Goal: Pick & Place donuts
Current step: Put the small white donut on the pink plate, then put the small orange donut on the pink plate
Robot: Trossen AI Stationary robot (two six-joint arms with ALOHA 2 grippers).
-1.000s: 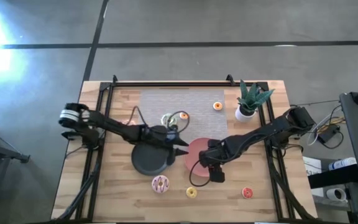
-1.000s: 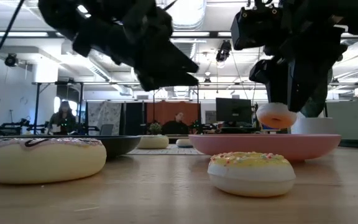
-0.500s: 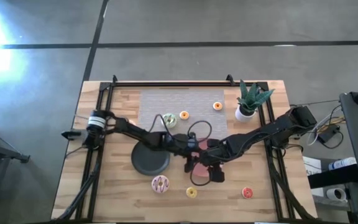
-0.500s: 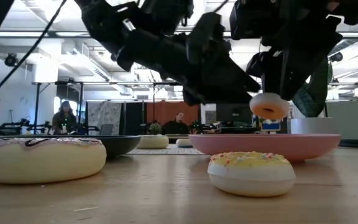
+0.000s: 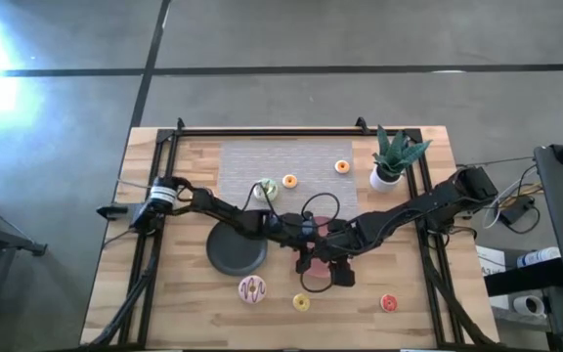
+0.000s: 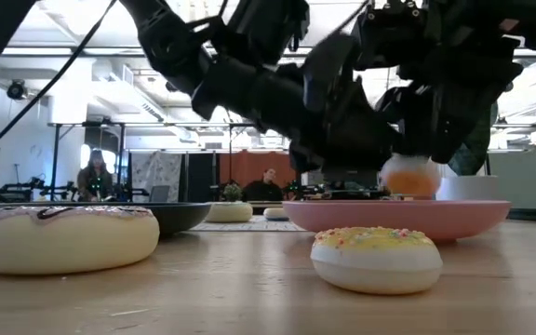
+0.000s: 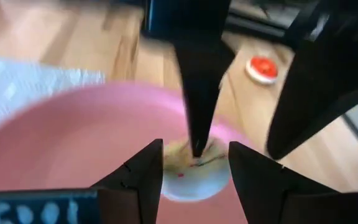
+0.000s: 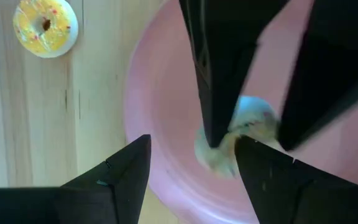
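Observation:
A small pale-orange donut [image 6: 409,177] hangs just above the pink plate [image 6: 398,220], and both grippers meet at it. My left gripper [image 7: 196,155] reaches in from the table's left [image 5: 304,238] and is part open around this donut [image 7: 178,184]. My right gripper [image 8: 193,146] comes from the right [image 5: 324,256] and stands open over the same donut [image 8: 219,160]. In the high view the arms hide the donut. The pink drizzled donut [image 5: 252,288], the yellow one [image 5: 301,302] and the red one [image 5: 389,303] lie flat on the wood near the near edge. My left gripper straddles the small donut's outer rim [image 7: 169,177], one finger on each side. The fingers slant down from the table's left. The donut lies about level, lifted just clear of the pink plate. My right gripper has one fingertip [image 7: 197,140] on the donut's top near its middle. Its other finger [image 7: 303,93] stands clear beside the donut. I cannot tell whether it still grips.
A black plate [image 5: 235,252] lies left of the pink one. A green donut [image 5: 265,189] and two orange donuts [image 5: 289,182] [image 5: 341,166] sit by the grey mat [image 5: 281,156]. A potted plant [image 5: 391,161] stands at the far right. People sit in the room beyond.
My left gripper has swung from above the black plate toward the table's right, over the pink plate, up to the donut under my right gripper. The donut first tipped, then came level and a little lower. My right arm has hardly shifted.

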